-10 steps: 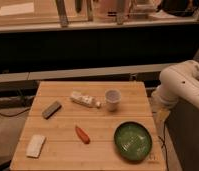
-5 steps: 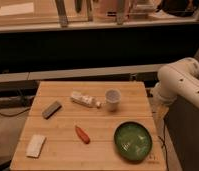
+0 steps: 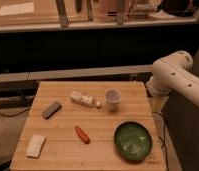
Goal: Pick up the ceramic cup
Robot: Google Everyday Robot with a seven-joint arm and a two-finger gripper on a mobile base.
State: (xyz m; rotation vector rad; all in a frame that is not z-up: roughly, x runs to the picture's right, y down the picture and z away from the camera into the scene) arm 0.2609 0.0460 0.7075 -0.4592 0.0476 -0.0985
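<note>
**Arm barely stirs at the table's right edge; cup untouched**

Starting at the left of the wooden table [image 3: 55,131], a pale oblong block [image 3: 35,145] lies near the front corner and a dark grey bar [image 3: 52,109] sits behind it. Toward the middle lie a small red-orange item [image 3: 82,134] and, farther back, a white oblong bottle [image 3: 84,100] on its side.

Just right of the bottle's end, close but apart from it, the ceramic cup [image 3: 112,98] stands upright at the centre-right of the table. The green bowl [image 3: 133,141] sits in front of it, nearer the front edge.

At the far right, the robot's white arm [image 3: 170,75] bends beside the table. Over the last second it has shifted only slightly, and nothing on the table has moved.

The gripper is in view at the arm's end, pointing down near the table's back-right corner. Its jaws stand apart, and none of the table's items is held.

The pickup looks hardly begun, since the arm would first have to swing in over the cup.
</note>
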